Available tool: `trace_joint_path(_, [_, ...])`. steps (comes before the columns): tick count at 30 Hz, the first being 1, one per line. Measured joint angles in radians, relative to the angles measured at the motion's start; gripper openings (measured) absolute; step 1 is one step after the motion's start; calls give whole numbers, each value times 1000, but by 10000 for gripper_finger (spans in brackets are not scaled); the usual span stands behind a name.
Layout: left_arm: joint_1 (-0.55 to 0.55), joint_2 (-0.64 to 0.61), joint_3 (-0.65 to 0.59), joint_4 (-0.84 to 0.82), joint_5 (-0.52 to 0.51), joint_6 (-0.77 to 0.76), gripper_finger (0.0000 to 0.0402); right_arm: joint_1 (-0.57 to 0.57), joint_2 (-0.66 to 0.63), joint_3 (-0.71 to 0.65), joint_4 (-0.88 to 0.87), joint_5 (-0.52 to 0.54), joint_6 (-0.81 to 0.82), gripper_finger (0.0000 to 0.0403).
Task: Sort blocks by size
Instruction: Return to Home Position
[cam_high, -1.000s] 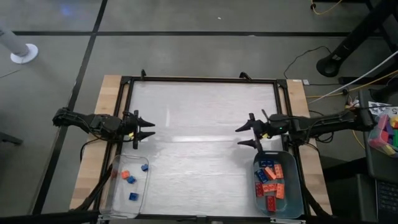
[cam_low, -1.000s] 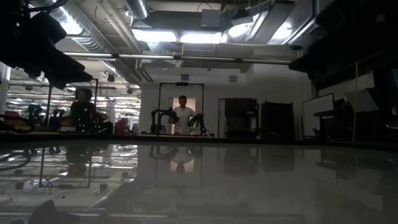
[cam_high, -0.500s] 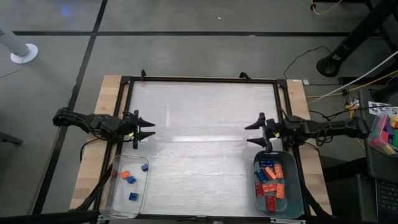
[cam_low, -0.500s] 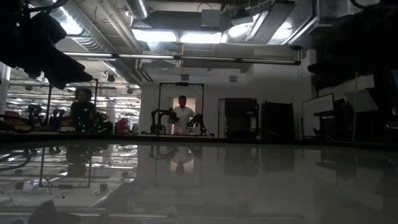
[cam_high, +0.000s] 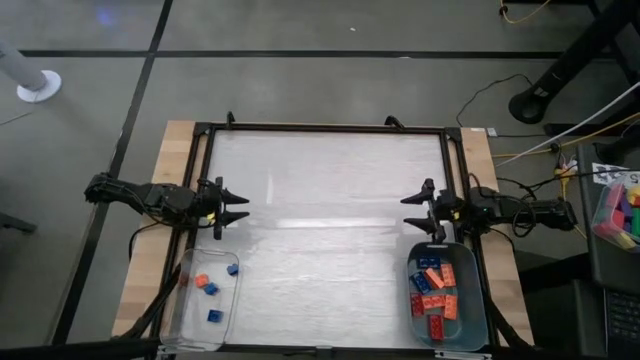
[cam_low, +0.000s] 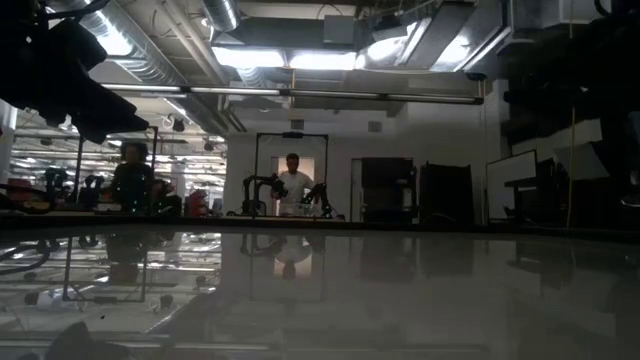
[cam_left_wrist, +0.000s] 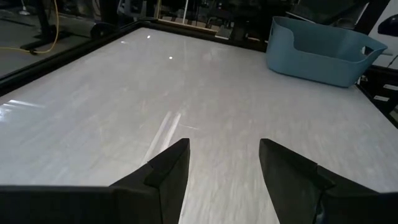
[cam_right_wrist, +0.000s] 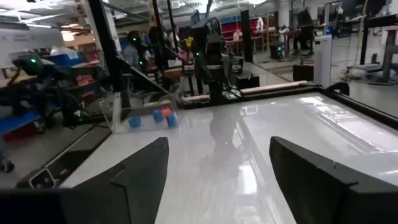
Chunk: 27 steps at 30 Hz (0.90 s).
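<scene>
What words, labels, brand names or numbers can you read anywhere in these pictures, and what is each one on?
No text can be read in any view.
White label off the table's right edge: dark marks, too small to read.
Blue bin, clear bin and blocks: no print visible.

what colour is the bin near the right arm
Pale blue bin; left wrist view shows it best.

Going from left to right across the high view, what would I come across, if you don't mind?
A white floor stand → left gripper, open → right gripper, open → pile of pink, green and yellow bricks.
</scene>
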Motion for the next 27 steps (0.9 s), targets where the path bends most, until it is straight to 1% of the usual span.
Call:
trace_joint_path(6, [0,2,0,0,0,0,182,0,2,-1,2,45,7,278])
trace_joint_path(27, [0,1,0,0,0,0,182,0,2,-4,4,49,2,278])
